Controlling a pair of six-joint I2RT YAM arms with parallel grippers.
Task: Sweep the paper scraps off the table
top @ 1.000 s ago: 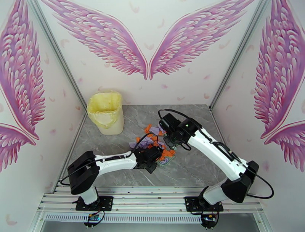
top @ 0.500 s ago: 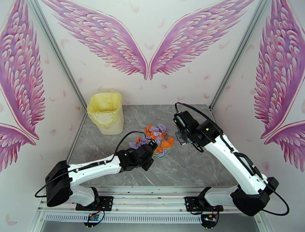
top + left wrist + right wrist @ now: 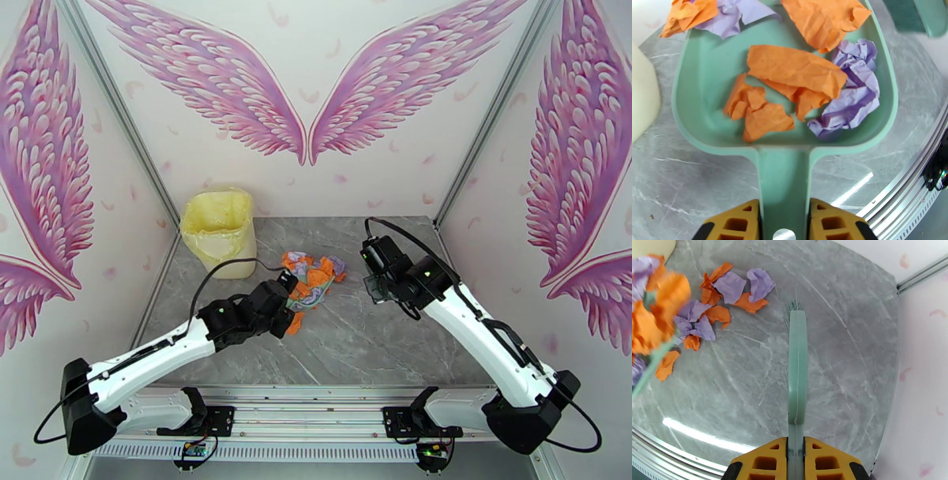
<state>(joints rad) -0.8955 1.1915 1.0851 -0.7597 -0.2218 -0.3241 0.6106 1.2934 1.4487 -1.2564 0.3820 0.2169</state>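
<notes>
Table [image 3: 379,347]: grey marble top with a metal frame rail [image 3: 316,395] along the near edge. A pale bin [image 3: 220,233] with a yellowish liner stands at the far-left corner.

Left gripper [image 3: 783,227] is clamped on the handle of a mint-green dustpan [image 3: 707,90]. In the top view the pan sits between the bin and table centre, mouth facing away from the arm.

Right gripper [image 3: 795,457] is clenched on a matching green brush [image 3: 797,358], seen edge-on. It's off to the pan's right, not touching it. Can't tell if the bristles touch the table.

Paper scraps [image 3: 794,73]: several orange and lavender pieces lie inside the pan, with more at its front lip. A loose cluster [image 3: 730,291] of both colours lies on the table beyond the pan.
</notes>
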